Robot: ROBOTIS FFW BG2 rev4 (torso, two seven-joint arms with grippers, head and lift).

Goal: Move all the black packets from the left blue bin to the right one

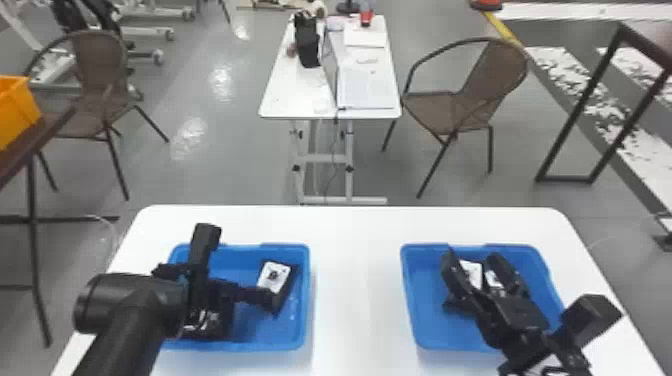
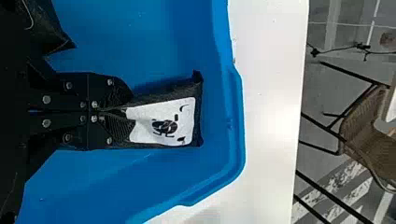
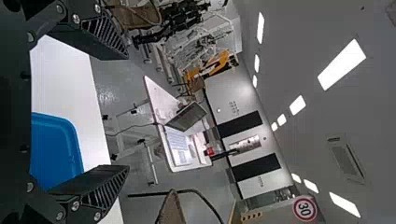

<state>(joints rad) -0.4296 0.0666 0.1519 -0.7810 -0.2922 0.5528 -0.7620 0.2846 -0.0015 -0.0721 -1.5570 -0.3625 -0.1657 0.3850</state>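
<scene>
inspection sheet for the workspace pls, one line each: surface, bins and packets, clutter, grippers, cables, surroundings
surface: white table bears two blue bins
left bin: labelled black packet, another dark packet partly hidden
right bin: white-labelled packets partly behind the right gripper; count unclear
clutter: open laptop and black object on the far table
left gripper: shut on the labelled packet
right gripper: open above the right bin
cables: one hangs from the far table
surroundings: woven chairs, orange crate at left
</scene>
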